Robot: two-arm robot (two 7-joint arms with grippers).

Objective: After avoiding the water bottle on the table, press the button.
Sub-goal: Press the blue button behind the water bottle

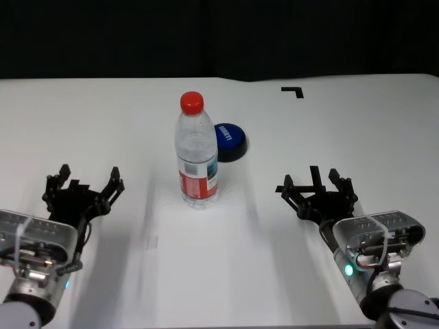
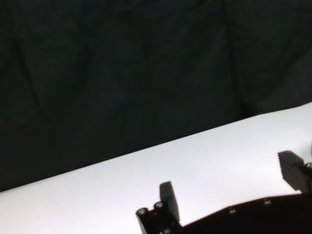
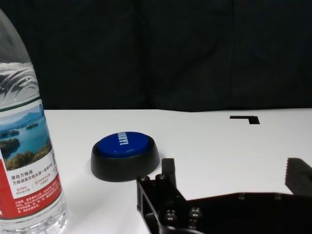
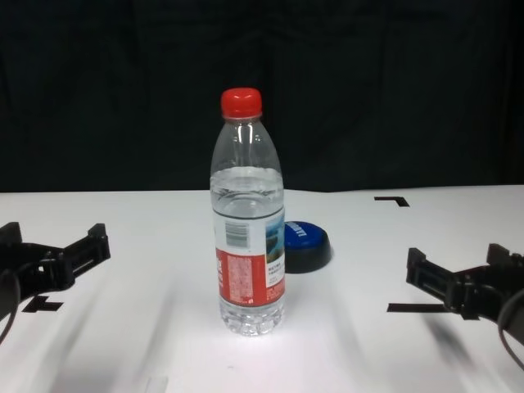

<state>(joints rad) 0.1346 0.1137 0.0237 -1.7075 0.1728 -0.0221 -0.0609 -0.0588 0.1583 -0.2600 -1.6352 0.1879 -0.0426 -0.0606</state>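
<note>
A tall clear plastic water bottle (image 1: 196, 152) with a ribbed red screw cap and a glossy red, white and blue label stands upright near the middle of the smooth white tabletop (image 1: 357, 130). Water fills it nearly to the shoulder. Just behind it and slightly toward the robot's right sits the low round button (image 1: 230, 141), a shiny blue dome with small white lettering on a wider black base; in the head view the bottle overlaps its edge, and the right wrist view shows a clear gap between them. A black L-shaped tape mark (image 1: 293, 90) lies farther back on the right.

The left tool (image 1: 84, 186) hovers over the tabletop well left of the bottle, its black toothed fingers spread wide and holding nothing. The right tool (image 1: 317, 190) sits well right of the bottle, fingers likewise spread apart and empty.
</note>
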